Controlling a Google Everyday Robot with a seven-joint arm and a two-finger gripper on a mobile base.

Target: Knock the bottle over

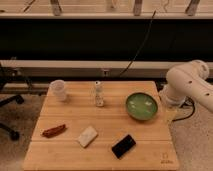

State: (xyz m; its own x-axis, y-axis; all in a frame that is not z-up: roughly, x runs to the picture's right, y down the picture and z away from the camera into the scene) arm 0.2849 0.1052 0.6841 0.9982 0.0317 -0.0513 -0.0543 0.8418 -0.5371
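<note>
The bottle (pixel 99 94) is small, slim and clear-whitish with a narrow cap. It stands upright at the back middle of the wooden table (pixel 100 150). My white arm (pixel 190 85) comes in from the right. Its gripper (pixel 170 113) hangs well above the table by its right edge, just right of the green bowl (pixel 141 106). The gripper is well to the right of the bottle and apart from it, with the bowl between them.
A translucent white cup (pixel 59 89) stands at the back left. A brown bar (pixel 54 130), a white packet (pixel 87 136) and a black flat object (pixel 123 146) lie along the front. Office chair legs (pixel 10 102) show at the far left.
</note>
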